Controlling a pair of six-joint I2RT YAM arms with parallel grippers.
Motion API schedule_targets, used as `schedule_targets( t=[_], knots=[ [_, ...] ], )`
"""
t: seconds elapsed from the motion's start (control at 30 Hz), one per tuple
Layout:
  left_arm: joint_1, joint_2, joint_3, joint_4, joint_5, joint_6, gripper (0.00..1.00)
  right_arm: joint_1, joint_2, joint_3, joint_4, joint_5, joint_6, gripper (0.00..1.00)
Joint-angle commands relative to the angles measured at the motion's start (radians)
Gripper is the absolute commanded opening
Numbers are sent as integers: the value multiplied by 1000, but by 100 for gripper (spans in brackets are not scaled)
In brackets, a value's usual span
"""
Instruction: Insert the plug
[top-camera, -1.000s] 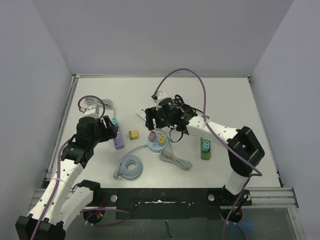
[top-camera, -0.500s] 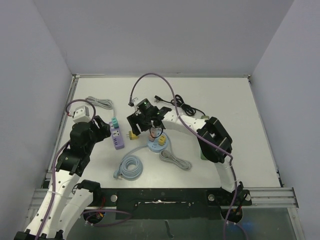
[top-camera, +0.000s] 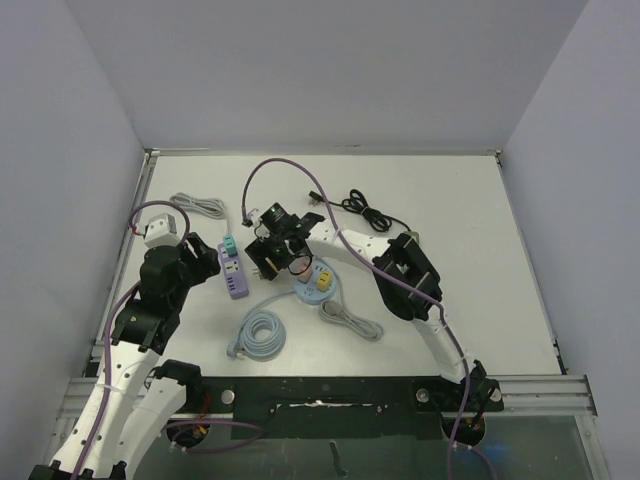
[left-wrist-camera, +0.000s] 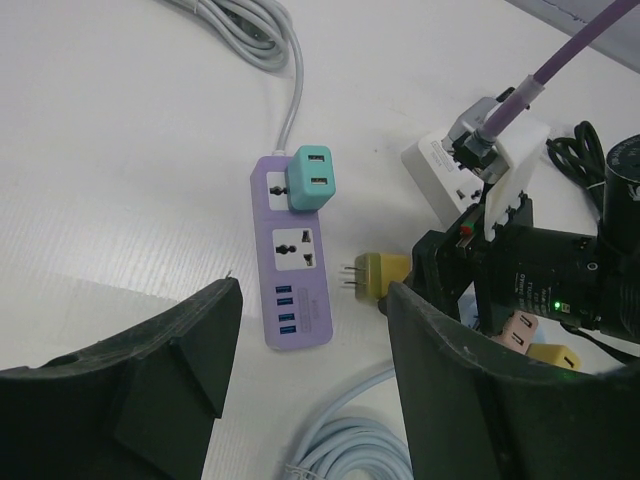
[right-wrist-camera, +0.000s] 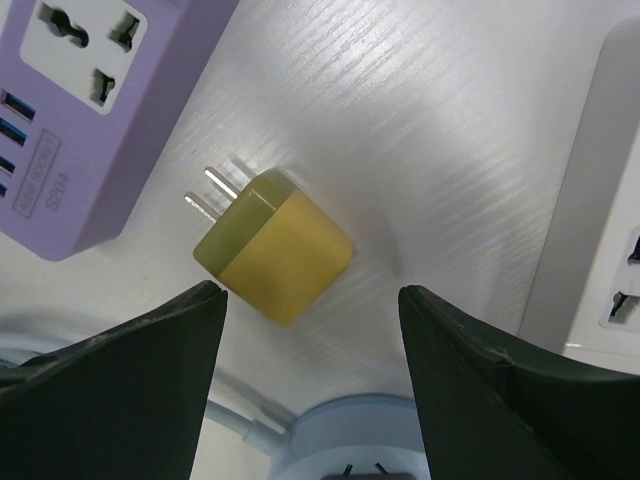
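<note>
Pale lavender walls (top-camera: 330, 70) close in a white table (top-camera: 450, 200). The yellow plug (right-wrist-camera: 275, 248) lies flat on the table just beside the purple power strip (top-camera: 234, 272), apart from it, with its two bare prongs pointing toward the strip's long edge.

The right gripper (right-wrist-camera: 308, 290) hangs directly over the plug with its jaws spread wide. In the right wrist view one dark finger stands on each side of the plug, and bare table shows between each finger and the yellow body, so nothing is gripped.

The left gripper (left-wrist-camera: 310, 300) is also wide apart and holds nothing. It hovers near the strip's USB end.

On the strip, a teal USB charger (left-wrist-camera: 312, 178) sits in the socket at the cord end. The universal socket (left-wrist-camera: 297, 247) next to it is free, with a row of blue USB ports below.

Just beyond the plug lie a round blue socket hub (top-camera: 315, 283) and a white power strip (right-wrist-camera: 600, 250). A coiled pale-blue cable (top-camera: 258, 333) rests nearer the arm bases, and a black cable (top-camera: 368, 212) lies farther back.
</note>
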Motion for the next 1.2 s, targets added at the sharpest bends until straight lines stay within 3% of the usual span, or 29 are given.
schedule_targets(
  t=[0.0, 0.43, 0.53, 0.67, 0.73, 0.9, 1.17],
  knots=[
    [5, -1, 8, 42, -9, -9, 59, -3, 53, 116, -83, 31, -39, 71],
    [5, -8, 7, 41, -10, -9, 58, -5, 161, 280, -99, 164, 103, 67],
    [5, -7, 7, 42, -7, -11, 59, -6, 161, 282, -101, 191, 117, 62],
    [5, -6, 7, 43, -4, -10, 59, -5, 152, 276, -90, 199, 130, 45],
    [5, -4, 5, 45, 2, -10, 59, -5, 126, 247, -54, 197, 139, 38],
    [6, 0, 5, 51, 24, -8, 59, 1, -22, 51, 147, 162, 204, 34],
    [0, -64, -28, 124, 132, -3, 59, 1, -367, -269, 476, 140, 602, 39]
  ],
)
